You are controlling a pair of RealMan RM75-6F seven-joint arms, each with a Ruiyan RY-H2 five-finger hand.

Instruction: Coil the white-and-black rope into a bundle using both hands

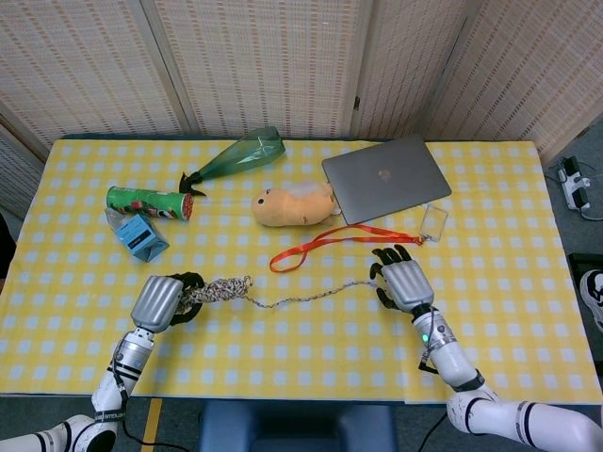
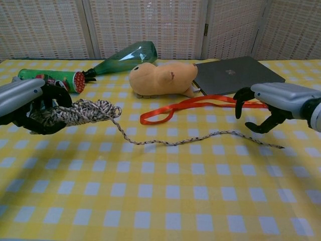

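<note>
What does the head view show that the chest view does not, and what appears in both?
Only the head view shows the blue box beside the can, the clear card holder at the lanyard's end, and the power strip on the floor.

Only the chest view shows, side-on, the right hand raised above the rope's loose tail, fingers curled downward and holding nothing.

Both show the left hand gripping the coiled part of the rope, the plush toy, green bottle, can, laptop and orange lanyard.

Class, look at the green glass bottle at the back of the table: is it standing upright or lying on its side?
Lying on its side. The green glass bottle rests lengthwise on the yellow checked tablecloth, its neck pointing toward the green can.
</note>
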